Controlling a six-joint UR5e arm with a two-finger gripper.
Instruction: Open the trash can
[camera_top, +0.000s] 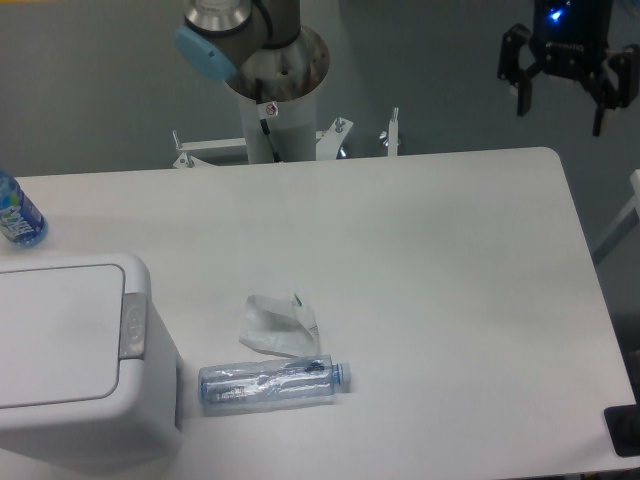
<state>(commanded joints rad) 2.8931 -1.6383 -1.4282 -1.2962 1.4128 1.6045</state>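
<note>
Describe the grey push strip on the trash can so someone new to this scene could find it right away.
Start at the big white trash can filling the table's near left corner. On its top, right of the flat white lid, runs the narrow grey push strip along the edge facing the clear bottle. It is the bin's only grey part.

trash can (70, 400): we see white, grey button strip
gripper (566, 70): black, blue light
bottle (272, 382): clear, bluish cap
table (430, 280): plain white
robot joint cap (205, 52): light blue
</note>
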